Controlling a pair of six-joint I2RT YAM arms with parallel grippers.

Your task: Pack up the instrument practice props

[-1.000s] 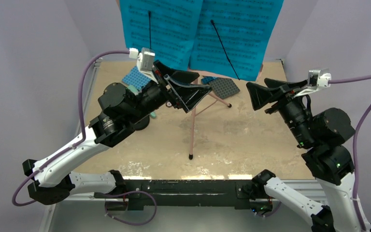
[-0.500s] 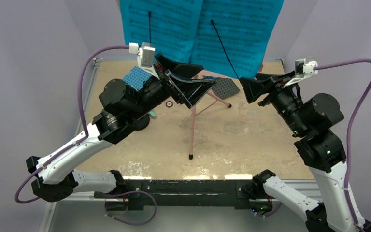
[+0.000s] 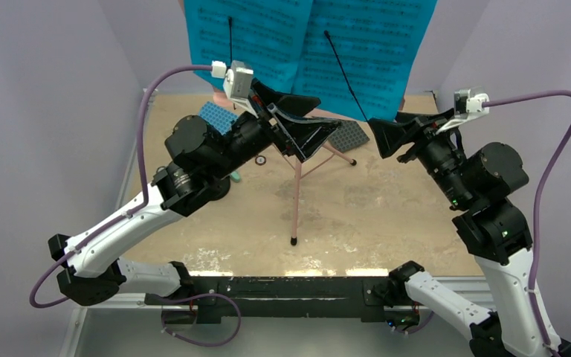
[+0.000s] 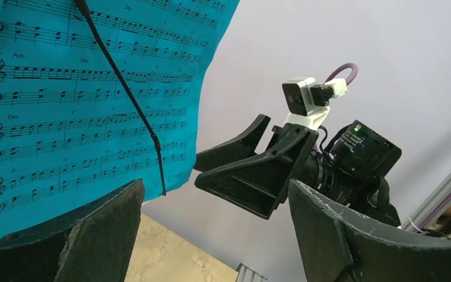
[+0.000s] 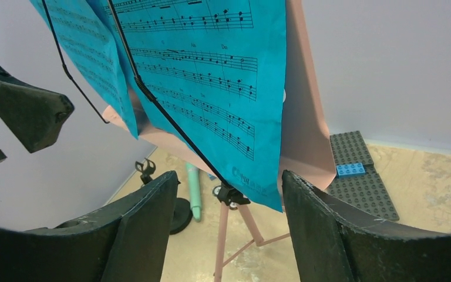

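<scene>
Left jaws wide, empty, raised near lower left edge of blue pages (image 3: pixel 253 44). Right jaws apart, empty, facing pages from right. Pages rest on pink stand (image 5: pixel 305 117), upright mid-worktop (image 3: pixel 386 216). Green microphone (image 5: pixel 194 194) lies beside black mic stand (image 5: pixel 179 214), left of pink stand's legs.

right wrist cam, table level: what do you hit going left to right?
black mic stand → mint-green toy microphone → pink tripod music stand → grey studded baseplate, with a blue brick on it
</scene>
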